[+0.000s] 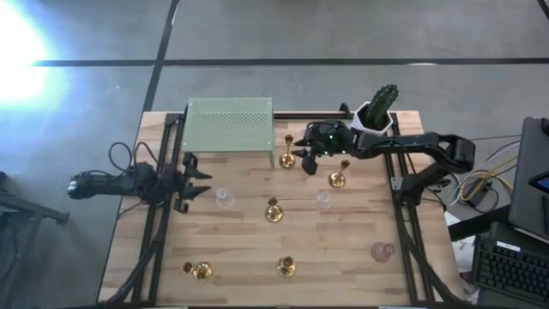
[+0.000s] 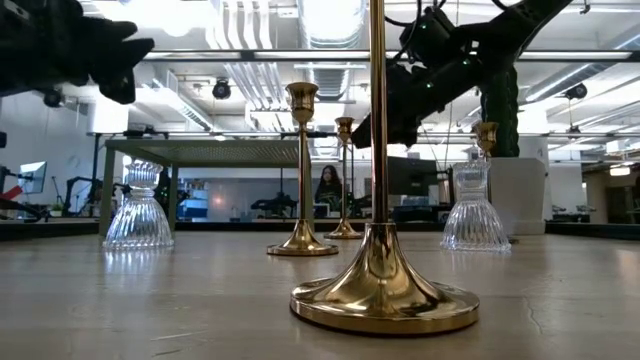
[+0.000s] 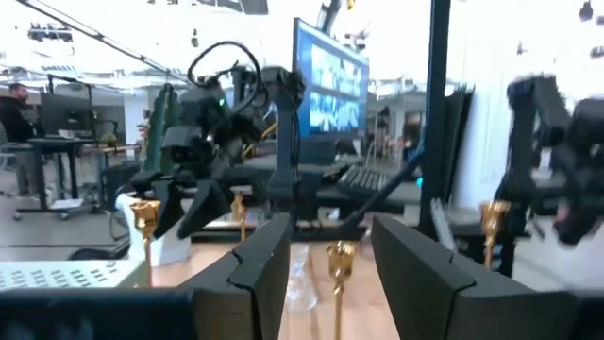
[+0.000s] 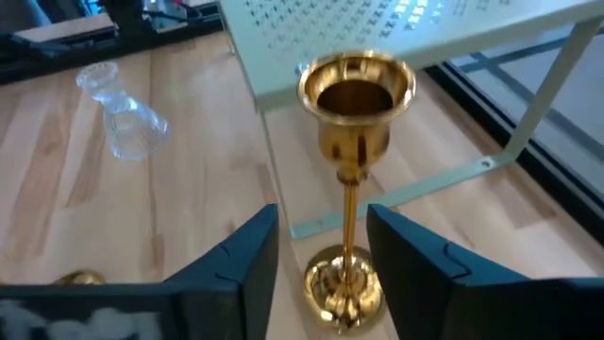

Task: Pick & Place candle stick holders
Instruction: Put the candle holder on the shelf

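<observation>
Looking straight down, the wooden plank worktop (image 1: 249, 240) holds gold candlesticks and clear glass holders scattered across it. At its twelve o'clock edge stands a pale green perforated metal shelf (image 1: 230, 124); at one o'clock, a white pot with a green cactus (image 1: 377, 112). The right gripper (image 1: 302, 160) hovers just beside the shelf's corner, jaws apart just short of a gold candlestick (image 4: 354, 161) without clamping it. Only the right wrist view shows this: the cup-shaped top, thin stem and round base stand upright just beyond the dark fingers (image 4: 236, 264). The left gripper (image 1: 197, 182) waits at nine o'clock, jaws apart and empty. The low view best shows polished flared bases, a tall gold candlestick (image 2: 380, 250) closest, and ribbed bell-shaped glass holders (image 2: 138, 210). A pinkish glass holder (image 1: 382, 251) sits at four o'clock.
</observation>
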Robot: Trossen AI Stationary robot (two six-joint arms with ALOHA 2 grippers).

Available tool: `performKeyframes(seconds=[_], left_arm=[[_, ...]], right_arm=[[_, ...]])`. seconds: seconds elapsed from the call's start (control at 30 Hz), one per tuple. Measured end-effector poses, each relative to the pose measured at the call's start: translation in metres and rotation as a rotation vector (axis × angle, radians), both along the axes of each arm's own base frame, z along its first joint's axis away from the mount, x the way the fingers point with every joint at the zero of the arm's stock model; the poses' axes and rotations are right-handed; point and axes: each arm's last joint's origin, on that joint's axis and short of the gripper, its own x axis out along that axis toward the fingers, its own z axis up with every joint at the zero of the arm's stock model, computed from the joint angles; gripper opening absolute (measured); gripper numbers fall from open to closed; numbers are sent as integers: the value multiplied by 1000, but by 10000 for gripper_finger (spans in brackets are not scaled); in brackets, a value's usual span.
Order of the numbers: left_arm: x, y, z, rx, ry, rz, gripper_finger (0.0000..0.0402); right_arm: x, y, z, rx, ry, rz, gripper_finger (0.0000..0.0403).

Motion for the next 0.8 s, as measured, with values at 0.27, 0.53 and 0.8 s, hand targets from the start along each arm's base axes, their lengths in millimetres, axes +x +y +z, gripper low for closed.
performKeyframes(seconds=[0.27,0.53,0.8], left_arm=[[0,0,0,-22,-4,-2,156],[0,0,2,-45,-21,3,156],[0,1,2,-115,-12,20,156]], right_arm=[[14,-5,-17,23,57,-5,176],[37,-16,-32,-2,105,-22,153],[35,-19,-18,-72,206,-110,25]])
